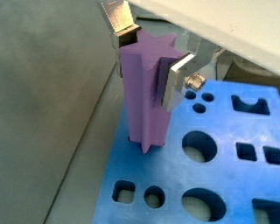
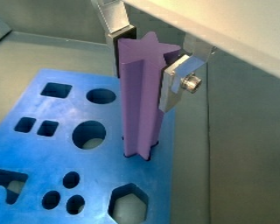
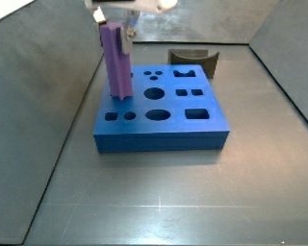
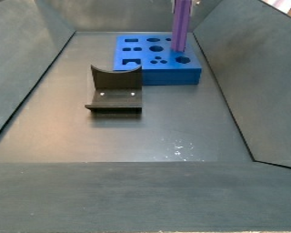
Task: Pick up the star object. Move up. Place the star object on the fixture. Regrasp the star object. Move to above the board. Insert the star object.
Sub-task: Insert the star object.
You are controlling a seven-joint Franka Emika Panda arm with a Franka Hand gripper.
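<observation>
The star object (image 1: 145, 92) (image 2: 140, 96) is a long purple ridged bar standing upright, its lower end in a hole near one edge of the blue board (image 1: 213, 179) (image 2: 60, 153). My gripper (image 1: 152, 54) (image 2: 149, 54) is shut on the bar's upper end, a silver finger on each side. In both side views the star object (image 3: 115, 60) (image 4: 181, 27) rises from the board (image 3: 164, 120) (image 4: 155, 59), and my gripper (image 3: 115, 21) shows only at one picture's upper edge. The fixture (image 3: 192, 61) (image 4: 113, 90) is a dark notched block standing apart from the board.
Grey bin walls (image 3: 28, 86) (image 4: 233, 64) slope up around the floor. The board's top carries several other holes: circles, squares, an oval. Open grey floor (image 3: 157, 197) lies in front of the board and around the fixture.
</observation>
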